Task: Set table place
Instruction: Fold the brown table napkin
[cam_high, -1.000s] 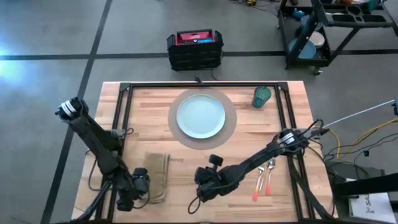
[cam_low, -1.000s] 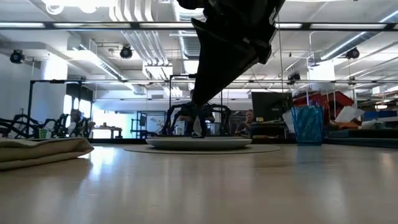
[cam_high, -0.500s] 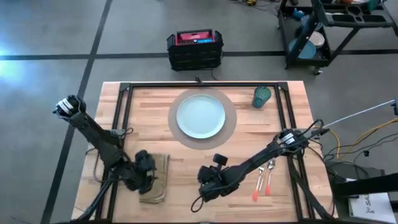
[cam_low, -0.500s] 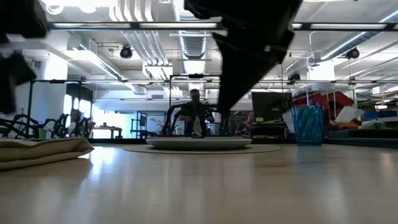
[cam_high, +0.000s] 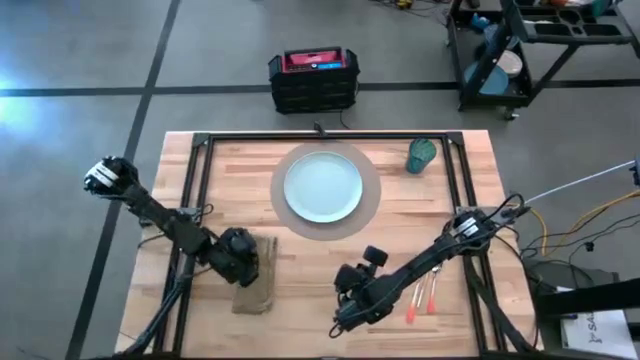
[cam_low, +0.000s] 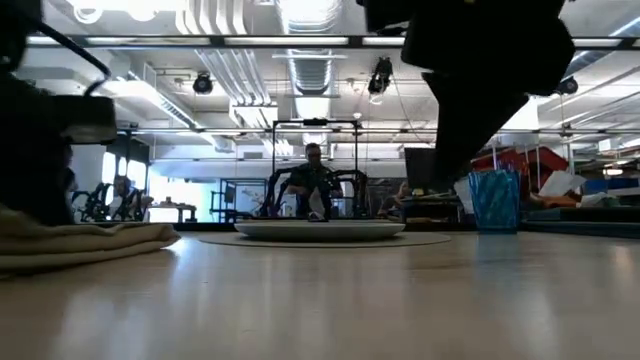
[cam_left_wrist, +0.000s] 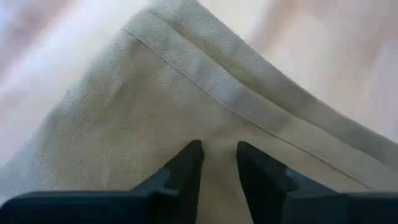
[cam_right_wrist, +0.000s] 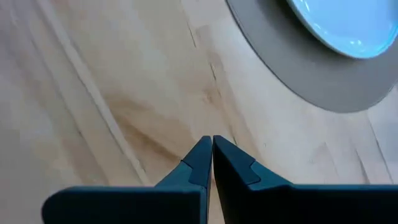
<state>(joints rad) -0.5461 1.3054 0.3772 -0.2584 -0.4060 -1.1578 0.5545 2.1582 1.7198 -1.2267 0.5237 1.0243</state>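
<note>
1. Left arm reaching in from the table's (cam_high: 400, 215) left edge, left gripper (cam_left_wrist: 219, 163) low over the tan napkin (cam_high: 256, 275), fingers slightly apart, nothing between them.
2. Right arm stretched across the front, right gripper (cam_right_wrist: 211, 152) pressed together, empty, above bare wood.
3. Plate (cam_high: 323, 186) on the mat (cam_high: 372, 205); fork and knife (cam_high: 422, 292) beside the right arm.

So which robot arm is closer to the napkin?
The left. Its gripper is right over the napkin, jaws slightly apart. The right gripper, jaws shut, hovers over bare table between the napkin and the fork and knife.
</note>
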